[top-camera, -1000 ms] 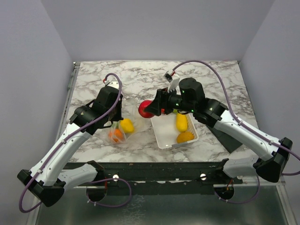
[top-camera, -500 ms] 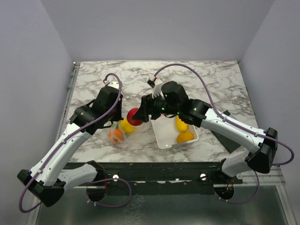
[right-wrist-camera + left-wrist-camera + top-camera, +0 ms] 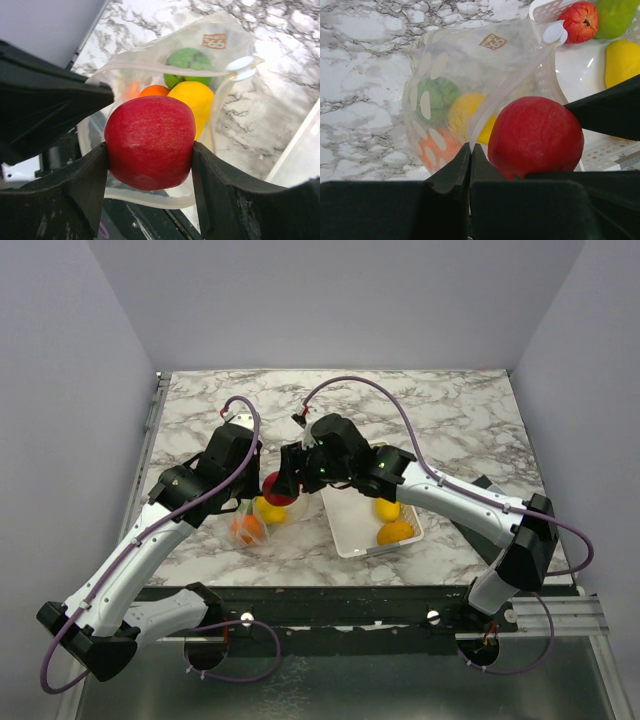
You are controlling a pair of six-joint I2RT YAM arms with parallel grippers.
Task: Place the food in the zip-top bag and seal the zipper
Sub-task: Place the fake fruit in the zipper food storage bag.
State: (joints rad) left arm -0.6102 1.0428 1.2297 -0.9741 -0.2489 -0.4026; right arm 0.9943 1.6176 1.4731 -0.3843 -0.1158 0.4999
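**Apple's over at the bag now, just not dropped yet**

In the last second the right pincer (image 3: 150,150) has swung the red apple (image 3: 535,136) off the white basket (image 3: 350,525) and over to the mouth of the zip-top bag (image 3: 450,75). It's clamped on the apple from both sides. The left pincer (image 3: 470,150) hasn't budged: pressed together on the bag's lip, holding it open on the tabletop (image 3: 450,410). So I'd say a drop is next. A green fruit (image 3: 189,59), a yellow fruit (image 3: 197,102) and an orange fruit (image 3: 155,90) sit inside already. There's leftover fruit (image 3: 395,532) in the basket, and the zipper (image 3: 165,69) gapes open. From above the arms cover most of the bag, so I can't tell if the apple has crossed the lip.
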